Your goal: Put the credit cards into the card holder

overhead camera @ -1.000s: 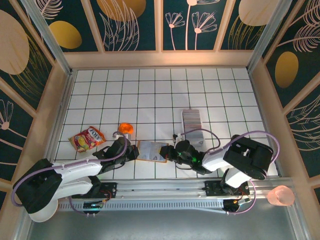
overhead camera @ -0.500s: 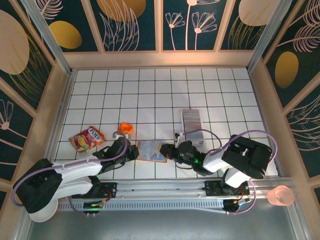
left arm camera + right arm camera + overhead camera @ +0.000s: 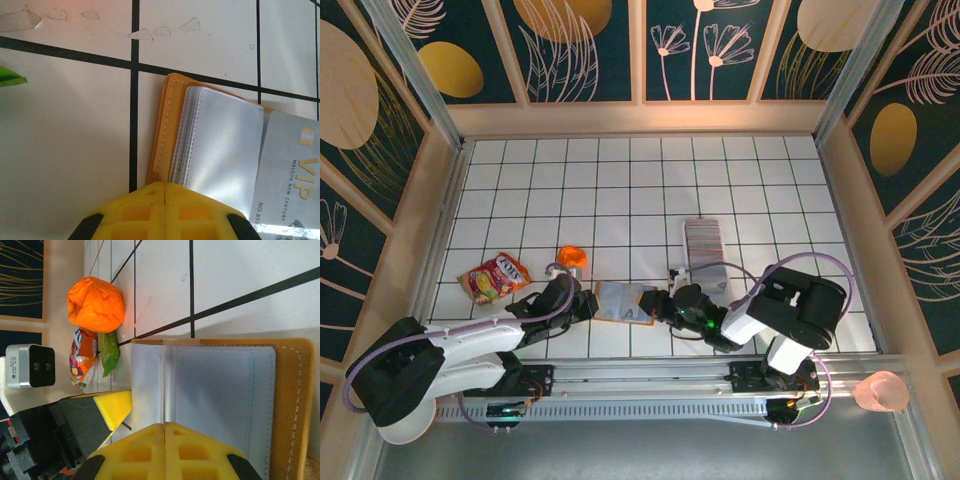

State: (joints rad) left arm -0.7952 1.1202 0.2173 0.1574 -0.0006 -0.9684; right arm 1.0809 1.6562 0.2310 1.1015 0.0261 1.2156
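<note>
The holder [image 3: 620, 302] lies open on the bench [image 3: 620, 180] between the two hands, paler inside face up. The left hand [image 3: 163, 210] is closed tight with nothing between its fingers. Its tips sit right at the holder's near tan edge, and it seems to be pinning the holder down, though actual contact cannot be made out. The right hand [image 3: 165, 450] is likewise closed with no gap. Its tips are over the grey-blue inner panel from the opposite side, close to the left hand.

One card [image 3: 292, 170], printed VIP, lies flat just to the right of the left hand. It butts against the stack of clear sleeves, and whether its edge has entered a sleeve cannot be told. The other cards [image 3: 703, 238] stand in a row beyond the right hand, apart from the holder.

The step in hand looks like seating this one card, with one hand steadying and the other nudging.

The next move probably calls for a low, flat push by the right hand's closed tips. The push would go along the card toward the sleeve mouth while the left hand bears down so the holder neither slides nor folds. A steep push could make the card ride over the sleeves instead of into them. Once it is in, the right hand would need to open and reach out to the row for another.
</note>
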